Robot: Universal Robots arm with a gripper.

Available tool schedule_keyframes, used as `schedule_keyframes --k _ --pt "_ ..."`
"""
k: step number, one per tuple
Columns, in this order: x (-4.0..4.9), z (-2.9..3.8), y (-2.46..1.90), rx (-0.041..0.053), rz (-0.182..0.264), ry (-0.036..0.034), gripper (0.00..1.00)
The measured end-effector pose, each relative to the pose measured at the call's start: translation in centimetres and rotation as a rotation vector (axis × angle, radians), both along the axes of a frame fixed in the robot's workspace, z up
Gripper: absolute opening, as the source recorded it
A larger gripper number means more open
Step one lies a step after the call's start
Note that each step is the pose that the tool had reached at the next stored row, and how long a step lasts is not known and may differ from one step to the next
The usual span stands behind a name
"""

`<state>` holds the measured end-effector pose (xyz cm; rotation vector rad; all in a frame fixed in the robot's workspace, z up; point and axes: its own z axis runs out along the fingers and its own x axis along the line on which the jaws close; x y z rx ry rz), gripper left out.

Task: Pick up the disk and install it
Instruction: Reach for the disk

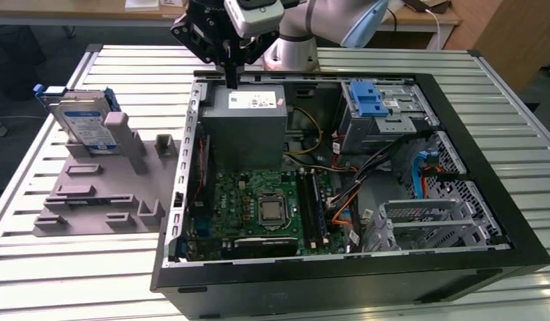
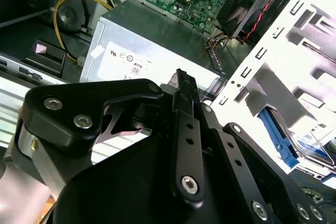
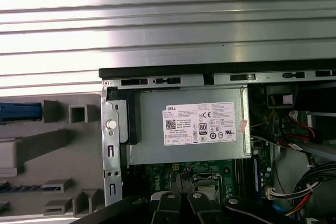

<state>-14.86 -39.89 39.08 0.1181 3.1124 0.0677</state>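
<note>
The disk (image 1: 84,122), a silver hard drive with a white-and-blue label in a blue carrier bracket, stands upright in a grey fixture (image 1: 106,194) at the exterior view's left, outside the computer case. In the second wrist view the disk (image 2: 307,148) shows past the pale fixture. My gripper (image 1: 230,81) hangs over the far edge of the case, just above the grey power-supply box (image 1: 243,127), well to the right of the disk. Its black fingers are pressed together with nothing between them; the gripper (image 2: 182,77) points toward the power supply (image 2: 152,51).
The open black computer case (image 1: 489,167) lies on a slatted metal table (image 1: 79,267). Inside are a green motherboard (image 1: 257,207), cables, and a metal drive cage with a blue latch (image 1: 375,100). The power supply's white sticker (image 3: 199,124) faces the first wrist view.
</note>
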Motion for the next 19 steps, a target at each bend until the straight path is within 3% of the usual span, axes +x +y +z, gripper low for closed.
schedule_keyframes --k 19 --pt "-0.55 -0.06 0.0 0.0 0.0 0.0 0.11"
